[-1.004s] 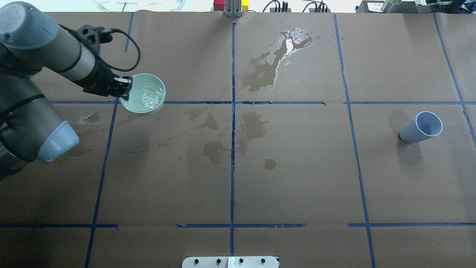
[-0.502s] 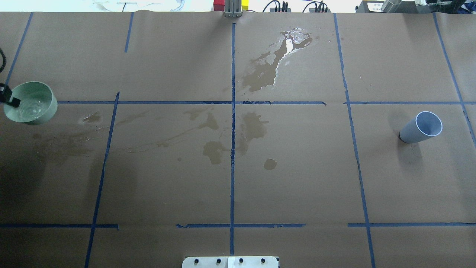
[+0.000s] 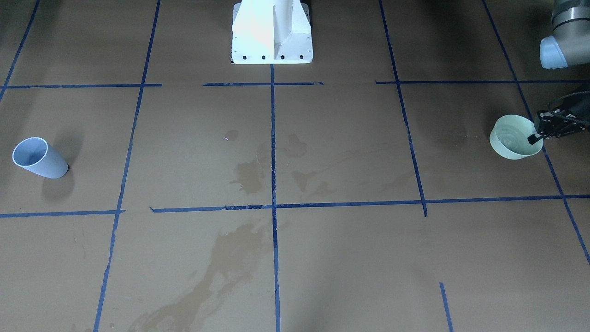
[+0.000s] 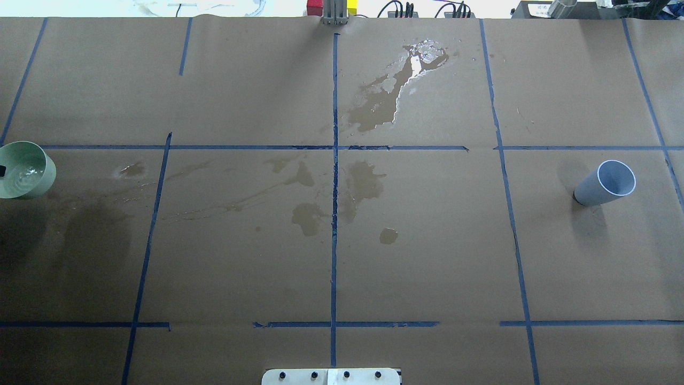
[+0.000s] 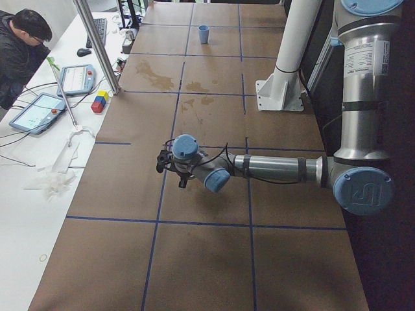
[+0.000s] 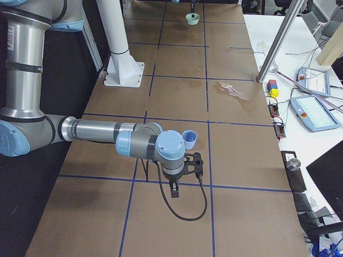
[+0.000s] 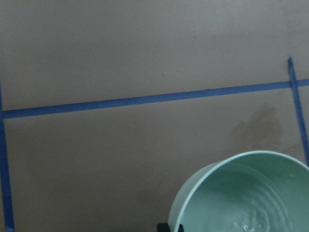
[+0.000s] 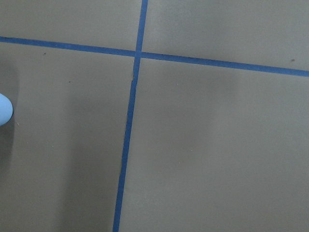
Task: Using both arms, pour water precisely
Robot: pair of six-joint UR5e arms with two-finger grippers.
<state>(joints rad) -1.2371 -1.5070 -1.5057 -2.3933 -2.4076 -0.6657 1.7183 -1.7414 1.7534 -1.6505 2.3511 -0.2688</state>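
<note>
Fingers (image 3: 532,138) of the left gripper (image 3: 536,137) are closed on the rim of a green bowl (image 3: 507,143), one inside the wall and one outside, at the left end of the table (image 3: 350,258). Water (image 3: 512,134) ripples in the bowl's lower part. Dark stains (image 4: 382,101) blotch the brown paper near the centre. At the opposite end a blue cup (image 4: 603,184) stands upright near the right gripper (image 6: 174,191); how far its jaws are open cannot be told.
</note>
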